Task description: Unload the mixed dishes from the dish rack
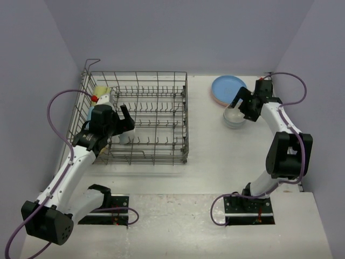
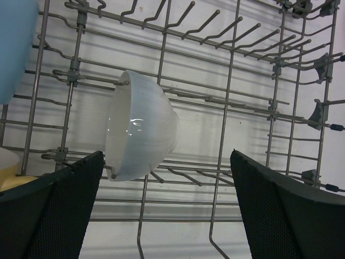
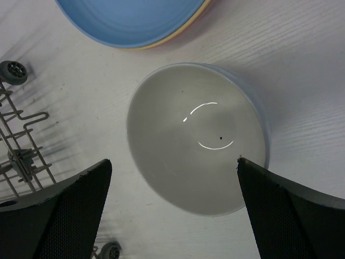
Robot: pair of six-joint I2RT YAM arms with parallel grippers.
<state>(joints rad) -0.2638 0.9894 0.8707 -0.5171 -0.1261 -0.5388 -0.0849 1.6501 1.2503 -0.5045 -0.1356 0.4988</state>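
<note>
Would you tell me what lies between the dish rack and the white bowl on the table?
Nothing: that stretch of table is bare between the dish rack and the white bowl, clearest in the top view.

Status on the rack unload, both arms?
Left gripper open at white bowl lying sideways in dish rack. Right gripper open over upright bowl on table beside plate stack. Tines flank the white bowl.

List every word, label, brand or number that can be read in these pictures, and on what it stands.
None: no writing can be read on the rack, the plates, the bowl inside it or the bowl beside the plates.
</note>
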